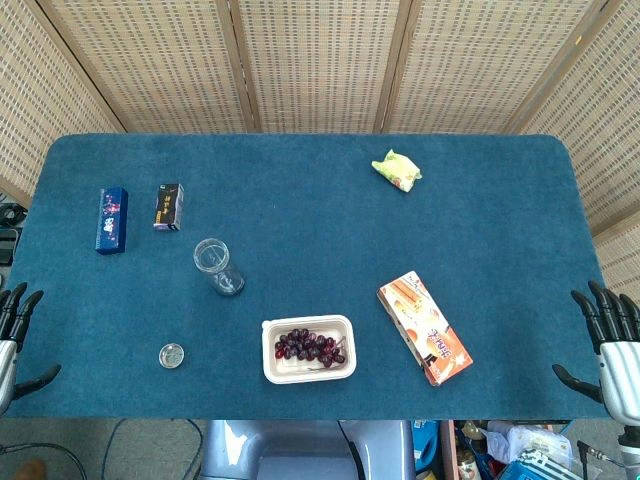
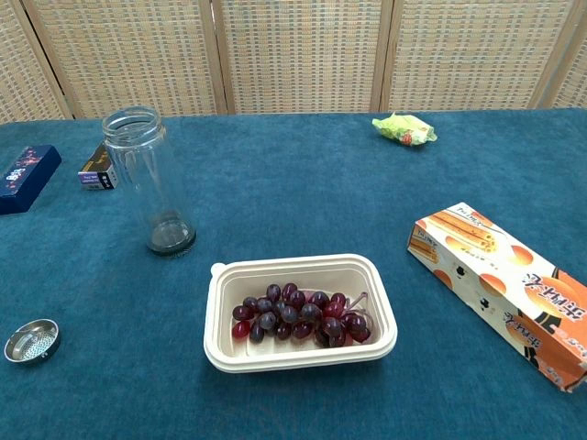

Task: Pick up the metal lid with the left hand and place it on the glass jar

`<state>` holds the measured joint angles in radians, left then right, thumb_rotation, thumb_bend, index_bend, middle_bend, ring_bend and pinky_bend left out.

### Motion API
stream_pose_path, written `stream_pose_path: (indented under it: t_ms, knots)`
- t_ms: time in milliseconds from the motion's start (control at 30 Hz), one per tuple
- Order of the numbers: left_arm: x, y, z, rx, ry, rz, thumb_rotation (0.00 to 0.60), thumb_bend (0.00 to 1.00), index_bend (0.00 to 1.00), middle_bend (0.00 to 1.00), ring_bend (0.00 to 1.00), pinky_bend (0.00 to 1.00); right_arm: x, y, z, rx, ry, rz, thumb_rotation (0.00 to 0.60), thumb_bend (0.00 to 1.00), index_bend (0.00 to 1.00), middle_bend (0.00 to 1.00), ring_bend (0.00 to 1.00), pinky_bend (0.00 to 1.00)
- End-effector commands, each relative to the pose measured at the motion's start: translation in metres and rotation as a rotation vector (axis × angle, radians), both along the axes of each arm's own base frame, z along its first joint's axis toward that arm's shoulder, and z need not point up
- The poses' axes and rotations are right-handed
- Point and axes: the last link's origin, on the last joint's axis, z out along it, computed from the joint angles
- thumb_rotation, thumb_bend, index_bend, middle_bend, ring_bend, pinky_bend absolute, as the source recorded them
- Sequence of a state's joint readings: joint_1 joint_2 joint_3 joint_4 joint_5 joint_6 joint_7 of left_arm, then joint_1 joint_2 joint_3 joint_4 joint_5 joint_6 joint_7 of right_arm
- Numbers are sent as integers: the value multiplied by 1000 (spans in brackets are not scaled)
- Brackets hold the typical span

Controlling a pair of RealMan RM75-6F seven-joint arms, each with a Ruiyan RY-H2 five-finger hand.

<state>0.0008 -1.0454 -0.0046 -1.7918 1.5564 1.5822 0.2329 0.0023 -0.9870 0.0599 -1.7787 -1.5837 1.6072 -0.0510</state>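
The left hand (image 1: 14, 335) hangs at the table's (image 1: 300, 210) left edge, fingers spread and pointing forward, holding nothing; the right hand (image 1: 608, 345) sits at the right edge in the same pose, also released. The jar (image 2: 147, 183) stands upright and uncapped, left of the tray (image 2: 298, 312) of grapes (image 2: 298, 316). The lid (image 2: 32, 341) lies on the cloth, nearer than the jar and left of it, well apart from both hands.
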Motion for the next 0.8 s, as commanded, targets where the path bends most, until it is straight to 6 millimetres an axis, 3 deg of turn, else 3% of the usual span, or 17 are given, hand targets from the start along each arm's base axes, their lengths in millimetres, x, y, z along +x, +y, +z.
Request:
stream_pose_path:
  t_ms: [33, 200, 300, 567, 800]
  knots:
    - [0, 0, -1, -14, -6, 2, 600, 145, 0, 0, 0, 0, 0, 0, 0, -1, -8, 1, 600, 0, 120, 0, 0, 0]
    - [-1, 3, -8, -65, -18, 6, 600, 146, 0, 0, 0, 0, 0, 1, 1, -2, -18, -2, 600, 0, 120, 0, 0, 0]
    - [-2, 11, -23, -130, -2, 9, 600, 145, 11, 0, 0, 0, -1, 1, 1, -2, -25, -3, 600, 0, 120, 0, 0, 0]
    - [0, 39, -87, -331, -21, 19, 600, 153, 396, 0, 0, 0, -3, 1, 4, 6, -51, -4, 600, 0, 120, 0, 0, 0]
    - [8, 49, -115, -378, -35, 35, 600, 206, 444, 0, 0, 0, -6, -1, 7, 13, -75, -10, 600, 0, 120, 0, 0, 0]
